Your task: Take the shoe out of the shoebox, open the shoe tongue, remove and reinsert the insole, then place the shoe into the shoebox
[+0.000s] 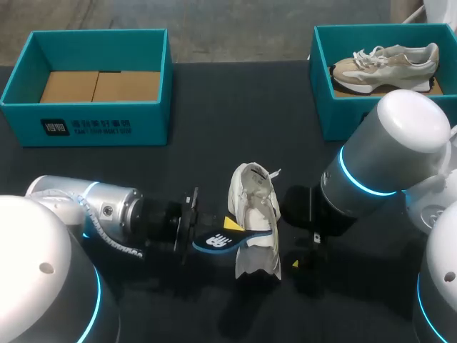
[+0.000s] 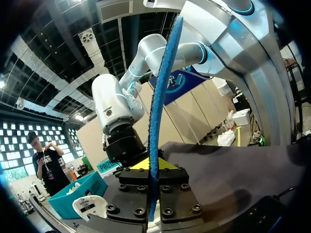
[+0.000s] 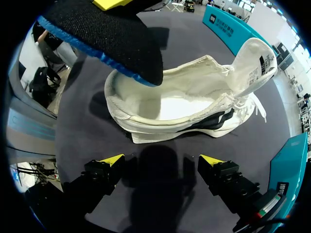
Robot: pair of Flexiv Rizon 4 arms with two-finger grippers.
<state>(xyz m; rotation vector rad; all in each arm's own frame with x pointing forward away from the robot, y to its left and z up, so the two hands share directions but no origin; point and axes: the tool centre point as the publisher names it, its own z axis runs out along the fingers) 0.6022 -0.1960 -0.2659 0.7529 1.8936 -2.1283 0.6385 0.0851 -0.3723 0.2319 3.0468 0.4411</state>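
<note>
Blue insole (image 1: pixel 223 241) overhangs white shoe (image 1: pixel 258 214); teal shoebox (image 1: pixel 21 121) beyond.

Dark bench (image 1: pixel 235 100), and there's the white shoe (image 1: pixel 255 229) sitting on its sole right in the middle. Over at the far side, a teal shoebox (image 1: pixel 89 125) stands left and a second shoebox (image 1: pixel 343 118) right, well apart.

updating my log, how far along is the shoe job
Done: white shoe is out on the table, tongue pulled open. In hand: left gripper holds the insole at the shoe's opening; right gripper hangs open. Left: seat the insole, return the shoe to the shoebox.
</note>
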